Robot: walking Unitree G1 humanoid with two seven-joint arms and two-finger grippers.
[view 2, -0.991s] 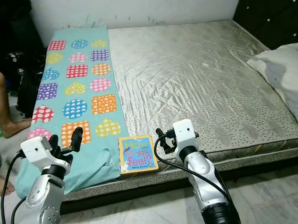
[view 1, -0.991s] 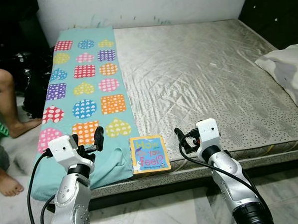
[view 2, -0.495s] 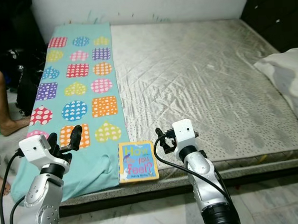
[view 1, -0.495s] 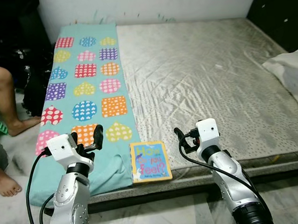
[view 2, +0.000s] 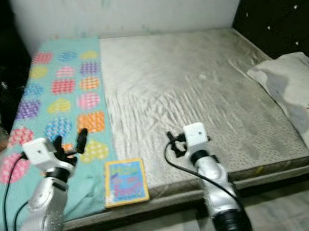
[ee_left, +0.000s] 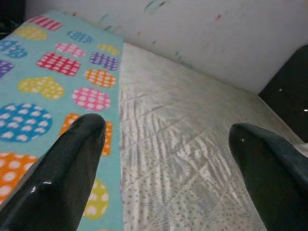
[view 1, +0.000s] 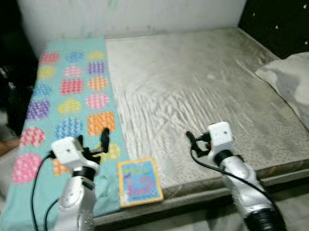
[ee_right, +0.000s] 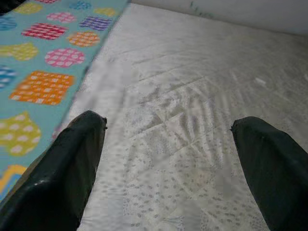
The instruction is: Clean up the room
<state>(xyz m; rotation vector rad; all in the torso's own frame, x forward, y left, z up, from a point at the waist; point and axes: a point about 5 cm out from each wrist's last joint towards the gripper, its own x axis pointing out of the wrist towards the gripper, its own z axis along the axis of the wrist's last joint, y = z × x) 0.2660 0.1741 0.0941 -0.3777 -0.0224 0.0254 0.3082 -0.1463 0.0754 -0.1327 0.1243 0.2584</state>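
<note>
Two grippers up over the near edge of the bed (view 1: 205, 92), head views a touch blurred. Flat on that near edge, a children's book (view 1: 139, 180), cover up, title too smeared to read, long axis running from the near edge toward the wall, partly on the turquoise blanket (view 1: 65, 89) with its coloured dotted patches. Left gripper (view 1: 101, 141) raised above the blanket just left of the book, fingers parted, holding nothing. Right gripper (view 1: 193, 143) over the bare grey mattress, well right of the book, likewise spread and empty. White pillow (view 1: 293, 85) at the right edge, cut off by the frame.

Left wrist view: two black fingers (ee_left: 62, 173) wide apart, nothing between, blanket (ee_left: 43, 82) and mattress (ee_left: 183, 144) beyond, white wall behind.

Right wrist view: fingers (ee_right: 67, 168) equally spread and empty over quilted mattress (ee_right: 192, 110), blanket (ee_right: 38, 57) off to one side, slightly blurred.
</note>
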